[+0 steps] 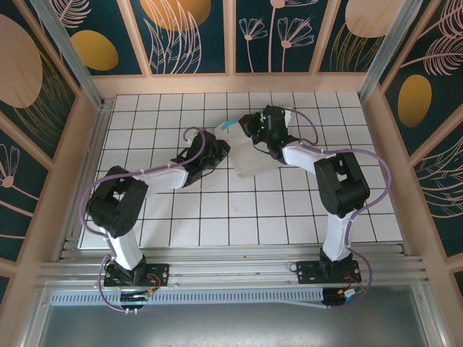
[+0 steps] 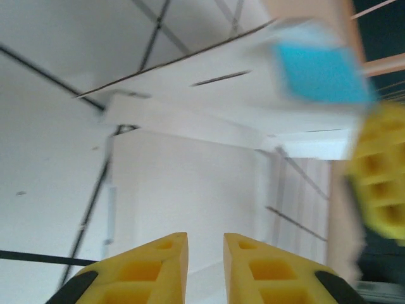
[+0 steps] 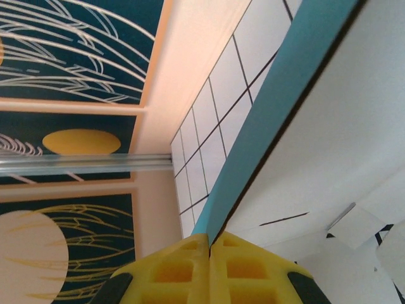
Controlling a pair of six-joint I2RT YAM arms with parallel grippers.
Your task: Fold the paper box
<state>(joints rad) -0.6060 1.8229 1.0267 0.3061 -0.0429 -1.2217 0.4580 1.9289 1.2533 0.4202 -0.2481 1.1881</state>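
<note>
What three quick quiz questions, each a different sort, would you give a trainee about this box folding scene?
1. True or false: the right fingers are shut on an edge of the paper box.
2. Which colour of the box mostly faces up? A pale whitish, B turquoise, C yellow.
3. Fill in: the left fingers stand slightly ____, gripping nothing.
Key: 1 true; 2 A; 3 apart.

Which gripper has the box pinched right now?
The right gripper: its jaws are shut on the raised turquoise-backed edge of the paper box. The left gripper has a gap between its jaws, nothing in it.
</note>
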